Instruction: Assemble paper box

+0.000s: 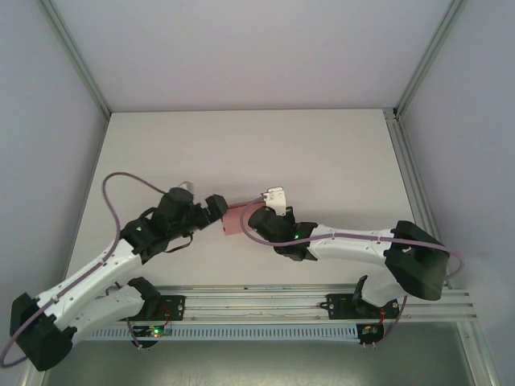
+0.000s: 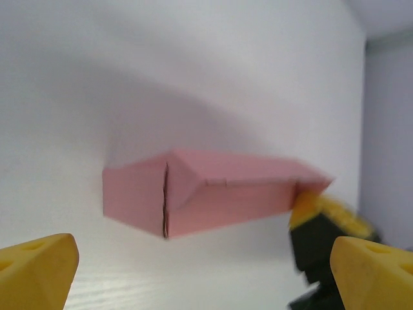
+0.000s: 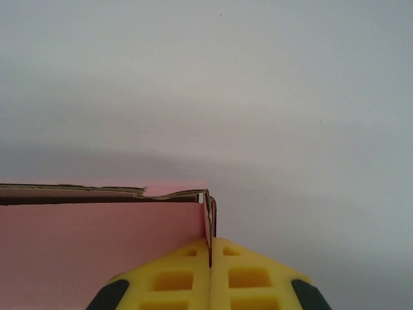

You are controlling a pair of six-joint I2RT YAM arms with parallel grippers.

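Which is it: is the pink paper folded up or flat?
Folded up. The paper box shows walls meeting at creased corners, not a flat sheet; the right hand pinches one wall's edge.

1. The top external camera sits high above and behind the arm bases. It faces down and forward over the whole white table (image 1: 322, 153), with the bases along the bottom edge. It is the farthest view.
2. The left wrist camera rides well above the tabletop. It faces down across it past the left gripper (image 2: 206, 287), whose yellow fingertips (image 2: 39, 268) sit in the bottom corners.
3. The right wrist camera looks out along the right gripper (image 3: 210, 271) from very near.
4. All three views share the pink paper box (image 1: 232, 219) at mid-table. The left wrist view also catches the right gripper at the box's right end.
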